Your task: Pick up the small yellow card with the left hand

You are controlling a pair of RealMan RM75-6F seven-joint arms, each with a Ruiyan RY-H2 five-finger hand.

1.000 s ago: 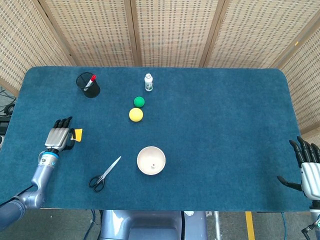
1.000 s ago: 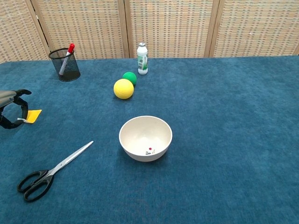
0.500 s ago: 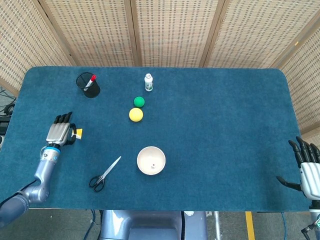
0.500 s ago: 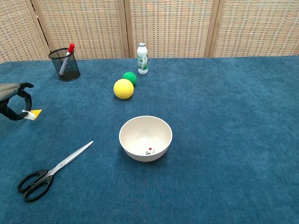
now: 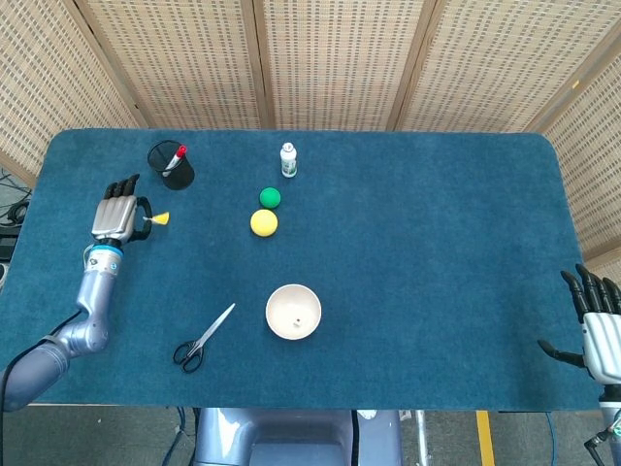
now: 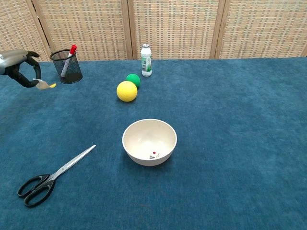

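Observation:
The small yellow card [image 5: 160, 218] [image 6: 49, 86] is pinched between thumb and finger of my left hand [image 5: 117, 212] [image 6: 20, 67] and hangs above the blue cloth, near the table's left side. In the chest view the card shows edge-on, just left of the black mesh cup. My right hand [image 5: 602, 325] is held above the table near its front right corner, fingers spread, holding nothing; the chest view does not show it.
A black mesh cup [image 5: 171, 165] [image 6: 67, 66] with a red pen stands close behind the left hand. A green ball [image 5: 270, 197], yellow ball [image 5: 263, 222] and white bottle [image 5: 288, 160] sit mid-table. A white bowl [image 5: 293, 311] and scissors [image 5: 203, 339] lie nearer the front.
My left hand closed on the yellow card, lifted it off the cloth and carried it up and toward the back. The right hand stayed still.

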